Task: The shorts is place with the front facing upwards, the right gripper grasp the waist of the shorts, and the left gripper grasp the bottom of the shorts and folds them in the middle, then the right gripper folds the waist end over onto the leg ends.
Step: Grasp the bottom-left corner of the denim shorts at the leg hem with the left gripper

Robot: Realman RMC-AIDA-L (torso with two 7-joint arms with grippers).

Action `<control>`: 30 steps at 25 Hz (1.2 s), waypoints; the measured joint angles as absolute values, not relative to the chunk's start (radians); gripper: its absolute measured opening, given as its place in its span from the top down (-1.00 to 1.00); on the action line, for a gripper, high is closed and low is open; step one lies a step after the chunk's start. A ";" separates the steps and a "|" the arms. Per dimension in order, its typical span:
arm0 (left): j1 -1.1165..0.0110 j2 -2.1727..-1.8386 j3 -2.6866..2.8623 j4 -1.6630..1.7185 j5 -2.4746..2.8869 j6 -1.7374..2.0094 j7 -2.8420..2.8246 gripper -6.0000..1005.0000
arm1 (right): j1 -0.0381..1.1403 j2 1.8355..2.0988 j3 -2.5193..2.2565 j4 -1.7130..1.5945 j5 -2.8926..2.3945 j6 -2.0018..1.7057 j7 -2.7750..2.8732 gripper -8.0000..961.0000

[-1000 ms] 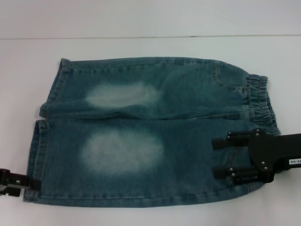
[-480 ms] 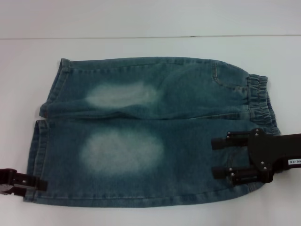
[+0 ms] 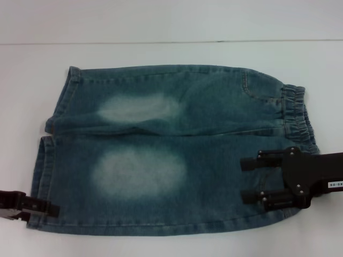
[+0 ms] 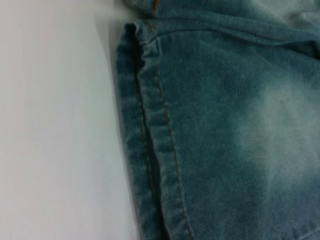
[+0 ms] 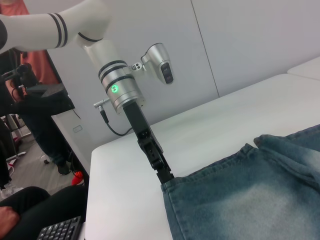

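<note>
The faded blue denim shorts lie flat on the white bench, elastic ruched waist to the robot's right and the flat stitched leg ends to its left. Over the last second the unlabelled black left gripper has slid inward, so its fingers now reach the near hem corner; whether they are spread or pinching cannot be told. The labelled black right gripper has not shifted, its fingers spread over denim just inside the waist. Judging by this, the right grasp is not made, and the middle fold waits on it.
</note>
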State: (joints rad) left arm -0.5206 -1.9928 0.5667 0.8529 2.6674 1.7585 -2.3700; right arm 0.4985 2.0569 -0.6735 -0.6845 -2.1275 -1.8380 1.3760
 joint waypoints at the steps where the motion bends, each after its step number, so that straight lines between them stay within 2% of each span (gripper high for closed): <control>1: -0.522 -1.993 0.567 0.853 2.667 1.761 -2.370 -0.71 | 0.499 2.057 -0.674 -0.684 -2.128 -1.836 1.376 -0.60; 9: -0.526 -1.997 0.578 0.855 2.668 1.772 -2.352 -0.70 | 0.499 2.057 -0.669 -0.682 -2.128 -1.824 1.376 -0.60; 15: -0.526 -2.003 0.580 0.863 2.664 1.763 -2.341 -0.25 | 0.501 2.057 -0.672 -0.679 -2.128 -1.813 1.376 -0.59; 26: -0.526 -2.002 0.579 0.864 2.667 1.751 -2.342 0.30 | 0.501 2.057 -0.667 -0.678 -2.126 -1.813 1.376 -0.59; 28: -0.526 -2.002 0.577 0.864 2.667 1.750 -2.342 0.71 | 0.502 2.057 -0.662 -0.677 -2.124 -1.813 1.382 -0.58; 30: -0.526 -2.002 0.573 0.868 2.660 1.750 -2.342 0.78 | 0.506 2.056 -0.640 -0.682 -2.122 -1.812 1.415 -0.58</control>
